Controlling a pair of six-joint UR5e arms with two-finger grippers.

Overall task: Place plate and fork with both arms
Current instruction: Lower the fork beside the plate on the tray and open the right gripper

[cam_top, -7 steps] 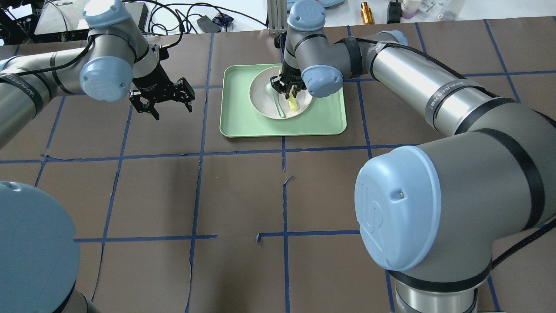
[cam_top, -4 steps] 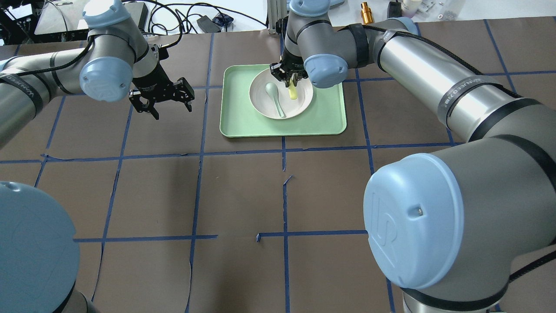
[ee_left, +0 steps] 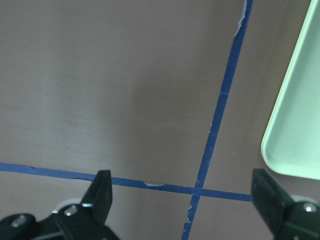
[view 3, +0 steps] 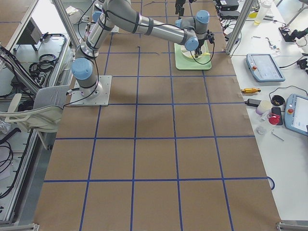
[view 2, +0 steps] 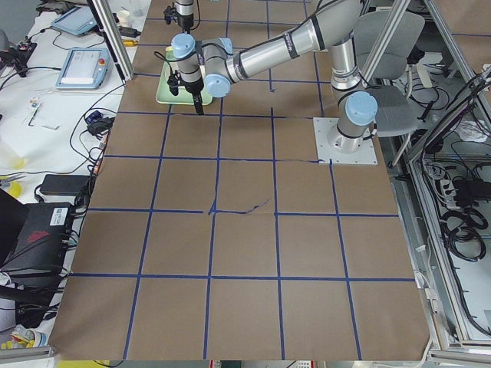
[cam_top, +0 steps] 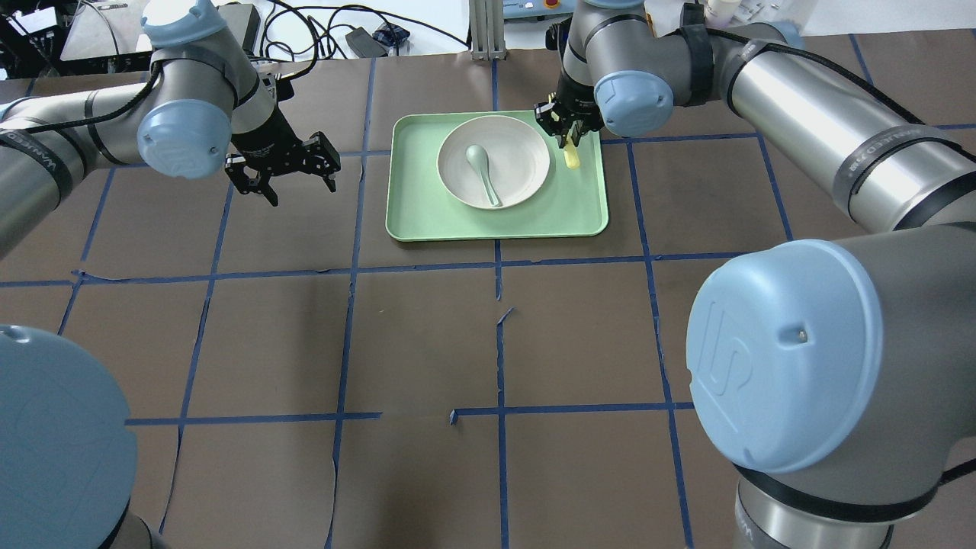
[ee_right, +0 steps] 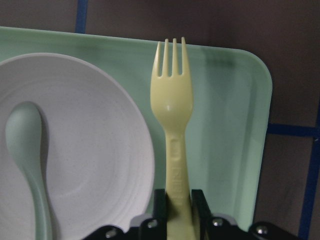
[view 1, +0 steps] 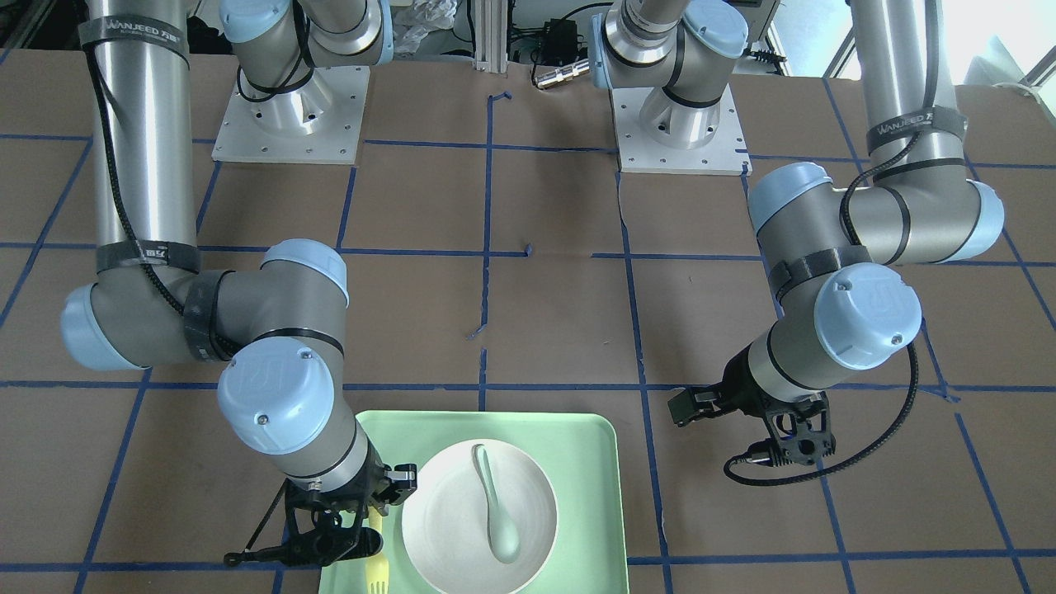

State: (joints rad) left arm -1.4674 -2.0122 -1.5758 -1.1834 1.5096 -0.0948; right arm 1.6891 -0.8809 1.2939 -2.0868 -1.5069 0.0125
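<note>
Fingers on my right gripper are clamping the fork by its handle end, holding it over the tray beside the plate. It's looking light, stiff and slick, so I'm favouring that handle grip. Left gripper is hanging spread.

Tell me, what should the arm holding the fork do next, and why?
Probably lower it and let go: the right gripper holds the fork by its handle, over bare tray beside the plate. Whether it already touches is unclear.
</note>
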